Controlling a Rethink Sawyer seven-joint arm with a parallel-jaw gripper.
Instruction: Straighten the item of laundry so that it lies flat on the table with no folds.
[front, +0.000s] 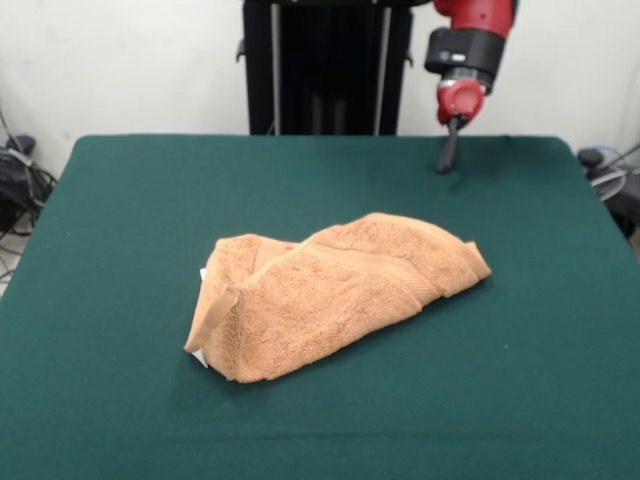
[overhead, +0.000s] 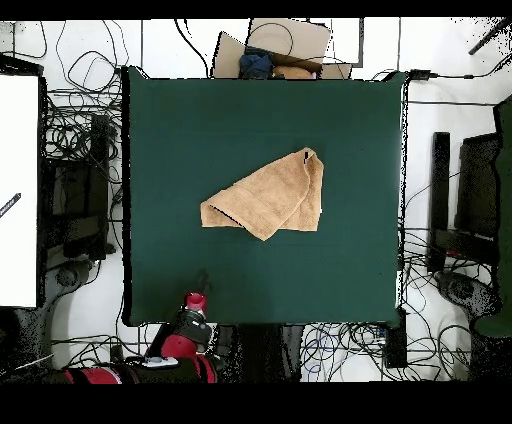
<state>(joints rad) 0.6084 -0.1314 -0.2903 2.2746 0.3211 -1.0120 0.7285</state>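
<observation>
The orange-tan towel (front: 330, 295) lies folded over itself in a bunched heap near the middle of the green table (front: 120, 420). A small white tag peeks out at its left lower edge. In the overhead view the towel (overhead: 268, 196) shows as a folded wedge at the middle of the table (overhead: 180, 120). My gripper (front: 449, 152) hangs over the far right part of the table, well away from the towel, its dark fingers close together with nothing between them. In the overhead view the gripper (overhead: 198, 290) is at the table's bottom edge, left of centre.
The robot's black pedestal (front: 325, 65) stands behind the table's far edge. Cables and equipment lie on the floor around the table (overhead: 80, 150). A cardboard box (overhead: 280, 50) sits beyond the table's top edge in the overhead view.
</observation>
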